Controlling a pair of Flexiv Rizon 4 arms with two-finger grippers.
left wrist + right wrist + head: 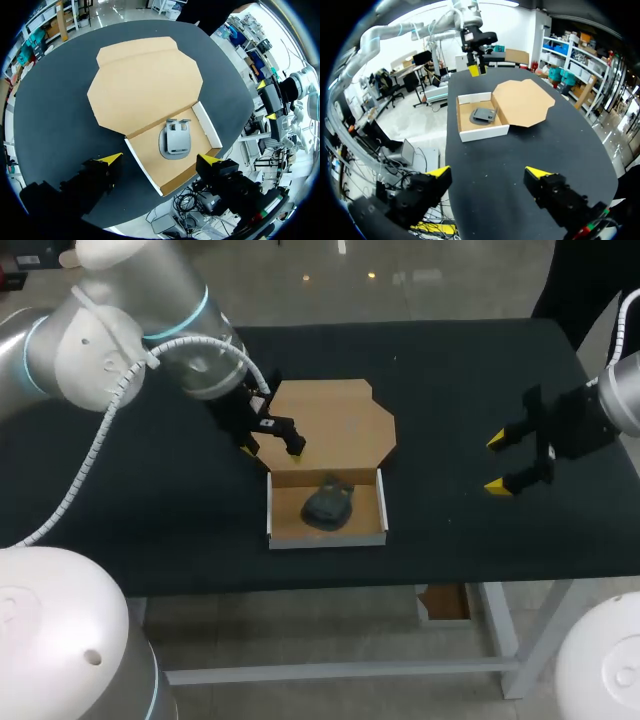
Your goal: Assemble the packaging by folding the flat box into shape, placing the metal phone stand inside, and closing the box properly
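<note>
Black table (450, 380) holds our box (327, 538), its lid (335, 425) flat open behind the tray. We see the stand (327, 505) inside the tray. Left gripper (272, 450) hovers at the lid's left edge, jaws apart, empty. Right gripper (495, 463) sits well right, jaws apart, empty.

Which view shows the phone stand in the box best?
The left wrist view: the phone stand lies close, unobstructed, in the open box. The head view shows a dark lump; the right wrist view shows it small.
</note>
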